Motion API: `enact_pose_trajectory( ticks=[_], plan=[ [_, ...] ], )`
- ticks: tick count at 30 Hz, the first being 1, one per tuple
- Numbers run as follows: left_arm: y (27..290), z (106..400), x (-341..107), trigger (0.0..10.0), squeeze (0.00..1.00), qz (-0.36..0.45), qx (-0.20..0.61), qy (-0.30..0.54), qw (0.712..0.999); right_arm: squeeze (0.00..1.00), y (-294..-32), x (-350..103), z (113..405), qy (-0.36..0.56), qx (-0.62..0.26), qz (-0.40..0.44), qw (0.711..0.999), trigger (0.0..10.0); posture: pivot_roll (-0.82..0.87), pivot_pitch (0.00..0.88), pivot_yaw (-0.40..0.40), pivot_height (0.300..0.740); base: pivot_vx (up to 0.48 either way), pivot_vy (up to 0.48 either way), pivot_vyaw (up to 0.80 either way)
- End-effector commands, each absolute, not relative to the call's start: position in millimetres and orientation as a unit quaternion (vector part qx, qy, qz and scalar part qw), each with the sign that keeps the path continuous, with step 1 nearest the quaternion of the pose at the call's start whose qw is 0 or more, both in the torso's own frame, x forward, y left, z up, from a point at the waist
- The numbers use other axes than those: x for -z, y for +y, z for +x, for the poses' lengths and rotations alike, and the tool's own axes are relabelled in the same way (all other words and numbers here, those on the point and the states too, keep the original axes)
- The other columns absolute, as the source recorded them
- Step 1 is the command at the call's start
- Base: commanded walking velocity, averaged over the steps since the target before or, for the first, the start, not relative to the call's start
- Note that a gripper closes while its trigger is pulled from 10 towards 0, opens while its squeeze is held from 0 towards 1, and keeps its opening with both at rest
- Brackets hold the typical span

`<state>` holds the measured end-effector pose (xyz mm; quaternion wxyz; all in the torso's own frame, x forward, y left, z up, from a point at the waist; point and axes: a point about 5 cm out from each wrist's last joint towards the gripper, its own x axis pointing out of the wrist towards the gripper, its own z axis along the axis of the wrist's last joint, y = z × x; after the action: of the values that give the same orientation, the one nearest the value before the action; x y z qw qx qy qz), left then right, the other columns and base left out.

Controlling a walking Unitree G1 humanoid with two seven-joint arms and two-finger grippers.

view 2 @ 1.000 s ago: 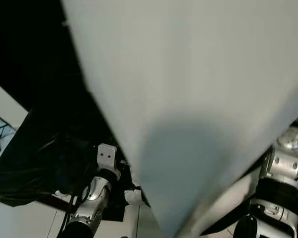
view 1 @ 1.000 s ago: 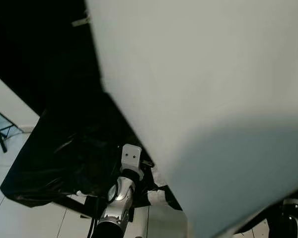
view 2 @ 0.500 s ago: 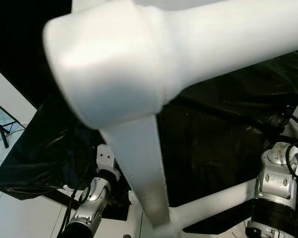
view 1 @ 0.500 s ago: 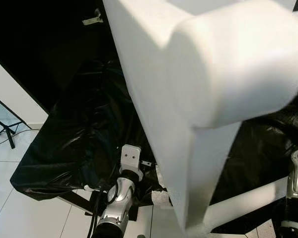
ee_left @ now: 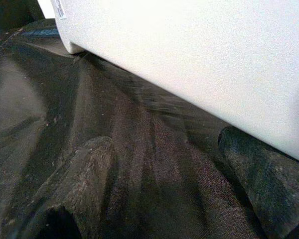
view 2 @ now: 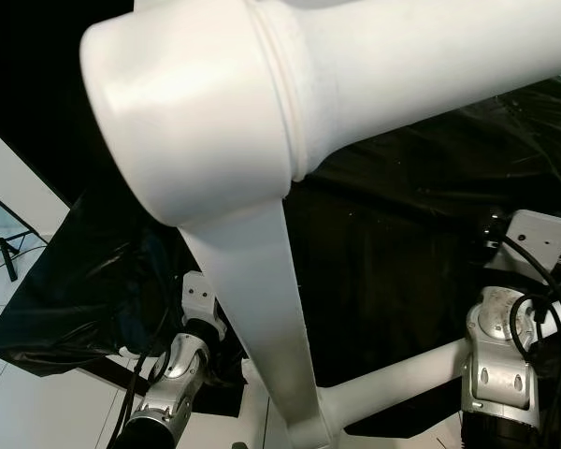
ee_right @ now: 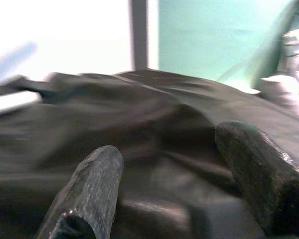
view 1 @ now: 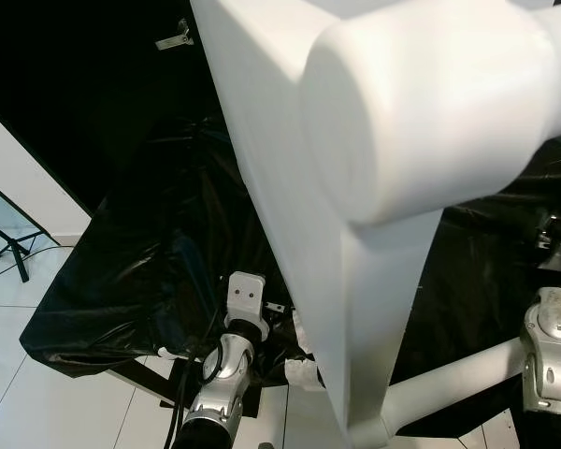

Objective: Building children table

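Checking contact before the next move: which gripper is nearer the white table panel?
Left. The left gripper is held open above the black cover, one finger against the white table panel. The right gripper hangs open over cover alone.

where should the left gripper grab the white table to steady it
Probably the white table's flat panel edge, just above the black sheet, coming from the robot's left. The left gripper already sits open beside it; the fat round leg looks too wide for the fingers.

Table part blocks the middle of the head views

The white table leg (view 2: 206, 112) and panel (view 1: 290, 234) run off the top edge, hiding much of the black sheet (view 1: 140, 281); both silver arms are cut at the bottom edge; the right wrist view's background is blurred.
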<state>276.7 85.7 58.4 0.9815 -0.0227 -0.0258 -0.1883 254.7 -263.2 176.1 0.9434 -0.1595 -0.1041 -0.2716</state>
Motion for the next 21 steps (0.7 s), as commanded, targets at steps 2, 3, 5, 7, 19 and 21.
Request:
enact_pose_trajectory(
  ticks=[2, 3, 5, 7, 19, 21],
  plan=[
    [83.2, 277.9, -65.2, 10.0, 0.0, -0.041, 0.194, -0.038, 0.979, 0.0, -238.9, -175.9, 258.4, -0.113, 0.182, -0.138, 0.967, 10.0, 0.02, 0.0, 0.131, 0.74, 0.0, 0.0, 0.0],
    [83.2, 277.9, -65.2, 10.0, 0.0, -0.041, 0.194, -0.038, 0.979, 0.0, -238.9, -175.9, 258.4, -0.113, 0.182, -0.138, 0.967, 10.0, 0.02, 0.0, 0.131, 0.74, 0.0, 0.0, 0.0],
    [81.2, 281.2, -76.5, 10.0, 0.0, -0.049, 0.202, -0.058, 0.976, 0.0, -211.4, -174.2, 257.0, -0.109, 0.07, -0.117, 0.985, 10.0, 0.03, 0.0, 0.127, 0.74, 0.0, 0.0, 0.0],
    [80.8, 282.5, -83.3, 10.0, 0.0, -0.053, 0.206, -0.069, 0.975, 0.0, -200.9, -172.6, 254.4, -0.103, 0.025, -0.108, 0.988, 10.0, 0.03, 0.0, 0.124, 0.74, 0.0, 0.0, 0.0],
    [89.1, 282.0, -96.0, 10.0, 0.0, -0.059, 0.186, -0.09, 0.977, 0.0, -190.2, -164.9, 249.5, -0.091, -0.002, -0.112, 0.99, 10.0, 0.06, 0.0, 0.113, 0.74, 0.0, 0.0, 0.0],
    [92.6, 281.6, -94.8, 10.0, 0.0, -0.063, 0.17, -0.087, 0.98, 0.0, -194.7, -162.3, 250.0, -0.087, 0.025, -0.102, 0.991, 10.0, 0.07, 0.0, 0.109, 0.74, 0.0, 0.0, 0.0]
  ],
)
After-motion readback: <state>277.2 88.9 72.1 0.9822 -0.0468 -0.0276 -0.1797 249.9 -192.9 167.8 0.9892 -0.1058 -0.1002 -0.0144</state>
